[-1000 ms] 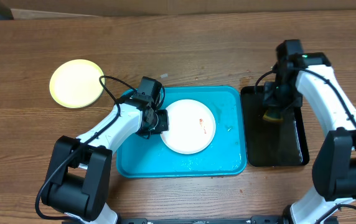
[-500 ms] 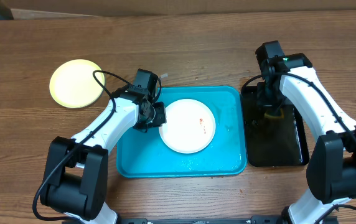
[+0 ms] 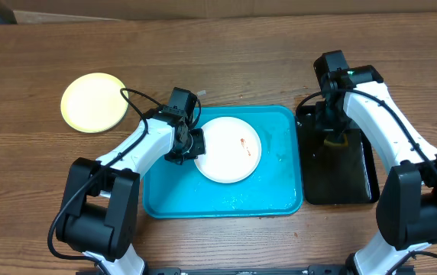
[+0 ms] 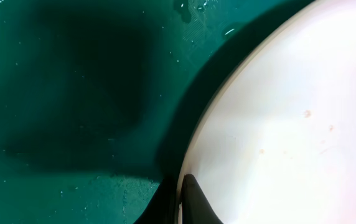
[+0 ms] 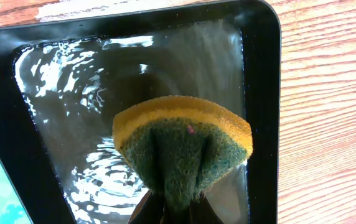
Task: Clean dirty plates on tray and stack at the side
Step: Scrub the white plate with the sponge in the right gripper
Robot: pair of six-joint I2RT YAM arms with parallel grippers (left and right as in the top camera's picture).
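Turquoise plastic fills the near middle of the tabletop (image 3: 241,69): the tray (image 3: 280,195), wet and beaded with droplets, carries one white plate (image 3: 230,156) lying flat just left of its centre. A small red-orange smear (image 3: 244,140) marks the plate's face. The left jaws are pressed together on that plate's rim at nine o'clock; in the wrist view the edge runs between the two dark tips. At three o'clock of the tray, just beside it, sits a narrow black tray (image 3: 356,179) holding shallow water. Above it the right jaws pinch a yellow-and-green sponge (image 5: 184,143), folded by the squeeze. Farthest off, at ten o'clock from the tray, a yellow plate (image 3: 92,101) lies on the bare wood, well apart.

The white plate looks stiff, light and thin-lipped, and wet enough to be slippery. While it lies flat, the rim is the only place to take hold. I judge that it could swivel or slide out of a one-sided pinch, so a deep bite and a slow lift seem wise. Holding it at nine o'clock leaves the face free for the sponge.
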